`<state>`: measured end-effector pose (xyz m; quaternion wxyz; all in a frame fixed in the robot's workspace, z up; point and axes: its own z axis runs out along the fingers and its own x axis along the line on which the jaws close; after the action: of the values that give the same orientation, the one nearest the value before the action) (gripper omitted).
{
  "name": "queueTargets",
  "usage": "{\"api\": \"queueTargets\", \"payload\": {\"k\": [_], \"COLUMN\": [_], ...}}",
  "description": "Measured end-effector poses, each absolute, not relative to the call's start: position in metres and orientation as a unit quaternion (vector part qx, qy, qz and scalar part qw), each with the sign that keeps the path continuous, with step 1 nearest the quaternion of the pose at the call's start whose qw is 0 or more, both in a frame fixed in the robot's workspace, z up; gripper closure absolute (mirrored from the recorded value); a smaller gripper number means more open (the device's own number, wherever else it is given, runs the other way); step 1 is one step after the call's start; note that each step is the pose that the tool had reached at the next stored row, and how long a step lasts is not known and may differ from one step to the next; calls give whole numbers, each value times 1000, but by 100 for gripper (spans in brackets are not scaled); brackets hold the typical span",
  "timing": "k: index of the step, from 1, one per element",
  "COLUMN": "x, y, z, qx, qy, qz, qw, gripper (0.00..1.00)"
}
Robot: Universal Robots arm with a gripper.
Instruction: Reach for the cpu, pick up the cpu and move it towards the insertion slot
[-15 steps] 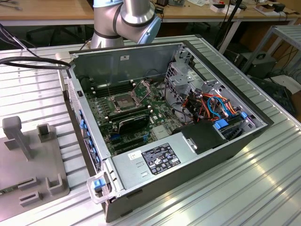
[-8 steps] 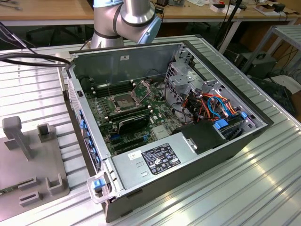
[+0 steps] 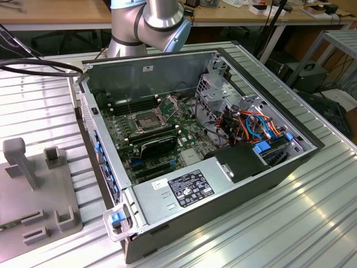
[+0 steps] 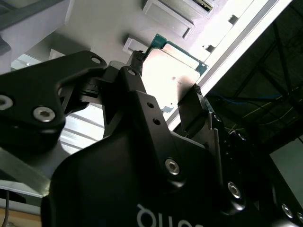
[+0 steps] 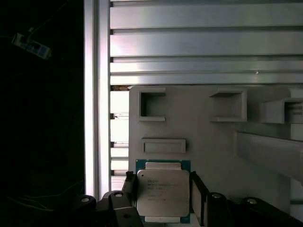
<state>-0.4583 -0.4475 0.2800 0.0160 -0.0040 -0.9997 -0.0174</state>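
The cpu [image 5: 162,193], a pale silvery square on a green board, is held above a grey fixture plate [image 5: 208,142]. In both wrist views my gripper [image 5: 163,189] has one black finger on each of two opposite edges of the chip, pressed close against them. The second wrist view shows the cpu [image 4: 173,66] between the fingertips [image 4: 197,90]. The chip is lifted off the plate. The insertion slot [image 3: 144,120], a silver-framed socket with its retention plate tilted up, sits on the motherboard inside the open computer case in the exterior view, well apart from the arm [image 3: 150,22].
The case [image 3: 223,184] holds memory slots, a black labelled box, a metal drive cage and coloured cables. The grey fixture plate [image 3: 33,190] with upright blocks lies at the exterior view's left. Ribbed aluminium table [image 5: 199,42] surrounds the plate; a dark drop lies beyond its edge.
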Motion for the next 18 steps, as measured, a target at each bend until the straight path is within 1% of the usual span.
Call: {"api": "queueTargets", "payload": {"k": [18], "x": [-458], "y": [-448], "z": [288], "qx": [-4], "qy": [-1000], "qz": [-20], "qw": [16], "gripper": [45]}}
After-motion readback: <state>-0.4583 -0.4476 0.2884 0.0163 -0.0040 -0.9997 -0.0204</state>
